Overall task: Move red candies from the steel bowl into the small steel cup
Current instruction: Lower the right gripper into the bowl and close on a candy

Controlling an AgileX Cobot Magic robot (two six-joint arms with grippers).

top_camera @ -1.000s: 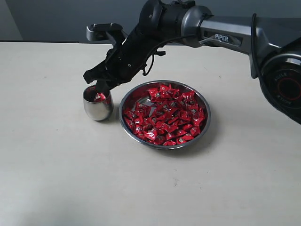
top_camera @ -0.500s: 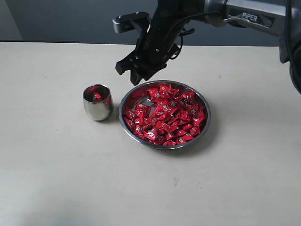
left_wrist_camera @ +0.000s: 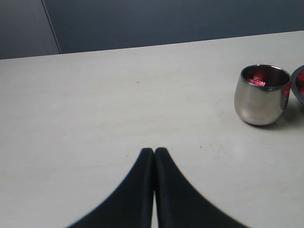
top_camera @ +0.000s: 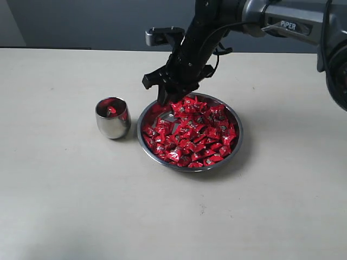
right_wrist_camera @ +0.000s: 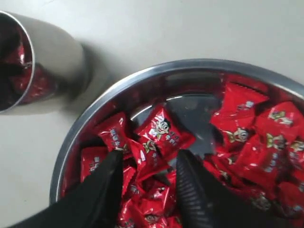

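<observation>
The steel bowl (top_camera: 234, 142) sits mid-table, heaped with red candies (top_camera: 190, 132). To its left stands the small steel cup (top_camera: 112, 120), with red candy inside. My right gripper (top_camera: 165, 97) is open at the bowl's far-left rim, fingertips low over the pile. In the right wrist view its fingers (right_wrist_camera: 112, 167) straddle red candies (right_wrist_camera: 159, 133) inside the bowl (right_wrist_camera: 76, 137), with the cup (right_wrist_camera: 52, 57) just beyond. My left gripper (left_wrist_camera: 154, 151) is shut on nothing, well above bare table, away from the cup (left_wrist_camera: 261, 97); it is out of the exterior view.
The right arm (top_camera: 282, 21) reaches in from the upper right, crossing above the bowl's far side. The beige table (top_camera: 81, 206) ends at a dark wall behind.
My right gripper has left the cup and swung right to the bowl's near-cup rim. A candy now lies in the cup.
</observation>
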